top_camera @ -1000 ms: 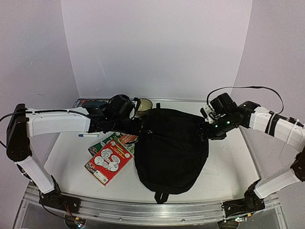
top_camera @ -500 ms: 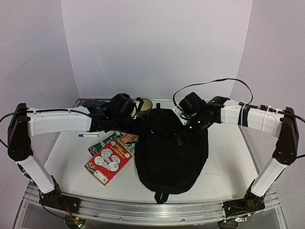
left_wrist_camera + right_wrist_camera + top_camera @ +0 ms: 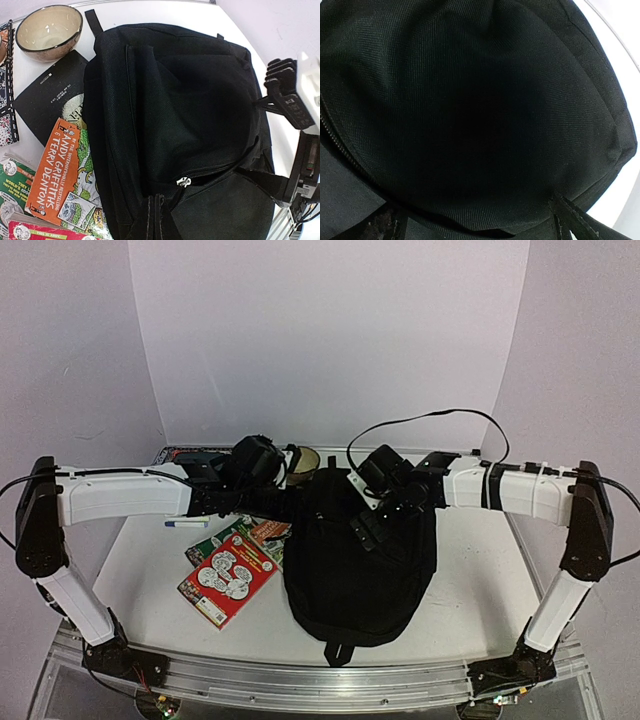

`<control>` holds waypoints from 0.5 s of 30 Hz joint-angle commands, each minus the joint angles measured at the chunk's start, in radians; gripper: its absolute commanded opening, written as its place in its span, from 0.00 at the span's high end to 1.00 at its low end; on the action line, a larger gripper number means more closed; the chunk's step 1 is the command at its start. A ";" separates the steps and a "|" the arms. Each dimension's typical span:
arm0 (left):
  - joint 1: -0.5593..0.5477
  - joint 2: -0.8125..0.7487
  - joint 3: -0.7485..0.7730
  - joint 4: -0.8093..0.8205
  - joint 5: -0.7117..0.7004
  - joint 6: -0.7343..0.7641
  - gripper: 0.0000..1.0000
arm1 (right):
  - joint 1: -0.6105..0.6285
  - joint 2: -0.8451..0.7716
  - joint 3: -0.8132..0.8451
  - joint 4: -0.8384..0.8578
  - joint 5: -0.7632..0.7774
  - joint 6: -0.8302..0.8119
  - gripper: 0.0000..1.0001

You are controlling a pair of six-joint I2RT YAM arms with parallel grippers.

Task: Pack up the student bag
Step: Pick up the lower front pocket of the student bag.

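White arm links (image 3: 120,497), black joints (image 3: 36,525), looping black cable (image 3: 440,415)

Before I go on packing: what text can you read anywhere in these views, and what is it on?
"ANDY GRIFFITHS" and "TERRY DENTON": on the orange book cover beside the student bag.
"WORLD'S": on the green book; the rest is cut off.
Too small to read: the white print on the black booklet.
"THIS IS ANDY": on the red book.
No lettering shows on the student bag.
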 commanded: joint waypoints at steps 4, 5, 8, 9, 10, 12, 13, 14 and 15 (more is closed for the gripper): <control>0.004 -0.065 0.022 0.027 0.005 -0.014 1.00 | 0.008 -0.054 0.065 0.010 -0.118 0.006 0.02; 0.005 -0.066 0.023 0.027 0.004 -0.013 1.00 | 0.008 -0.059 0.065 0.013 -0.122 0.001 0.02; 0.005 -0.068 0.024 0.027 0.002 -0.012 1.00 | 0.008 -0.064 0.063 0.021 -0.098 -0.014 0.02; 0.005 -0.069 0.023 0.026 0.001 -0.011 1.00 | 0.008 -0.062 0.061 0.022 -0.074 -0.021 0.02; 0.004 -0.069 0.024 0.027 0.002 -0.011 1.00 | 0.008 -0.058 0.058 0.023 -0.060 -0.030 0.02; 0.004 -0.069 0.025 0.026 0.004 -0.012 1.00 | 0.008 -0.044 0.049 0.027 -0.029 -0.048 0.02; 0.004 -0.069 0.025 0.026 0.005 -0.012 1.00 | 0.008 -0.033 0.043 0.030 -0.021 -0.054 0.02; 0.004 -0.070 0.026 0.026 0.005 -0.011 1.00 | 0.007 -0.023 0.038 0.032 -0.013 -0.061 0.02; 0.004 -0.070 0.027 0.027 0.005 -0.011 1.00 | 0.007 -0.014 0.034 0.034 -0.007 -0.065 0.02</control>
